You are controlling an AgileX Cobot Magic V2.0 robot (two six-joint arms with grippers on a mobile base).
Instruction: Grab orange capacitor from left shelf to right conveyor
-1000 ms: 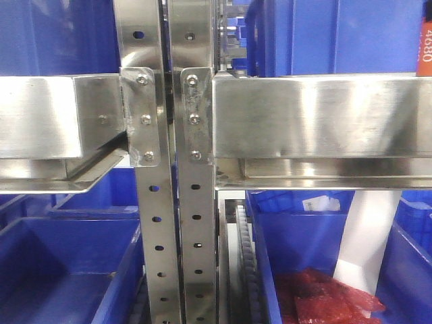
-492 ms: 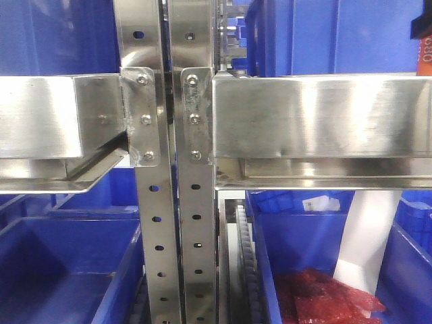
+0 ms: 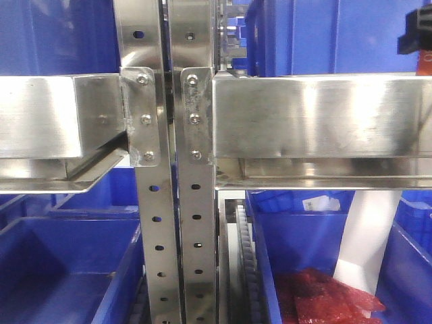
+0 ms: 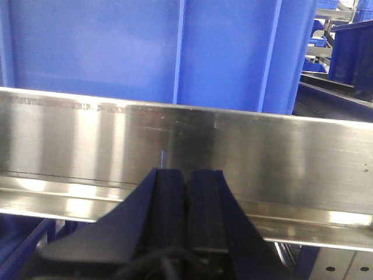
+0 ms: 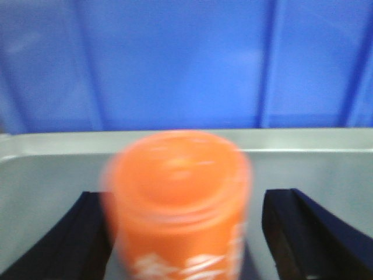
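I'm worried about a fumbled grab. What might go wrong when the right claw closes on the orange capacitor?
The orange capacitor sits off-centre in the open right claw, nearer one finger, so closing may tip or shove it. A toppled capacitor might roll off the right shelf. The wrist view is blurred, so contact is hard to judge.

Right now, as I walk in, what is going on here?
The right claw is open around the capacitor, which is upright at the shelf, in front of a blue bin. A gap shows beside one finger, so it is not yet gripped, though this view is blurred. The left claw is shut, holds nothing and faces the shelf.
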